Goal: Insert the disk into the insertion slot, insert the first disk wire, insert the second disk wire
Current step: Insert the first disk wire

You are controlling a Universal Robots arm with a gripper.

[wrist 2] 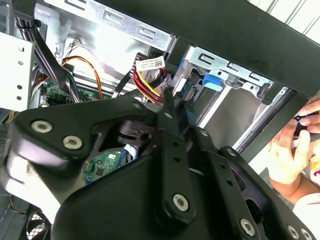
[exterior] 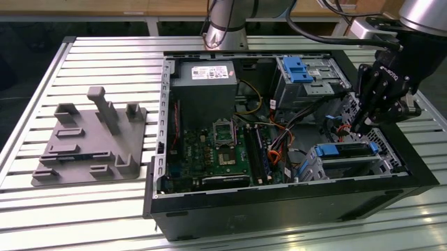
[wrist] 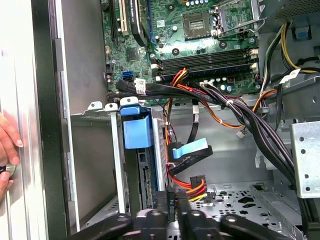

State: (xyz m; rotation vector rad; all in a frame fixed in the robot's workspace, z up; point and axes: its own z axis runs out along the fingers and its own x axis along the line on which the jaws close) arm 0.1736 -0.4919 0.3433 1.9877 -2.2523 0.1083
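Note:
The disk (exterior: 346,150), with its blue carrier (wrist: 136,131), sits inside the insertion slot (exterior: 353,166), a low silver cage at the near right of the open computer case. My gripper (exterior: 357,125) hangs just behind the slot. In both wrist views its fingertips (wrist: 167,200) are pinched on a black connector with red, yellow and black wires (wrist: 196,188), close to the disk's rear edge; my gripper (wrist 2: 169,97) is at the same bundle (wrist 2: 147,82). A blue flat connector (wrist: 189,150) lies against the disk's rear; I cannot tell whether it is plugged in.
A taller cage with a blue latch (exterior: 300,70) stands at the case's back. Thick black cable bundles (wrist: 250,125) cross beside the gripper above the motherboard (exterior: 216,151). A person's hand (wrist 2: 290,150) rests outside the case wall. A grey fixture (exterior: 91,141) lies on the slatted table.

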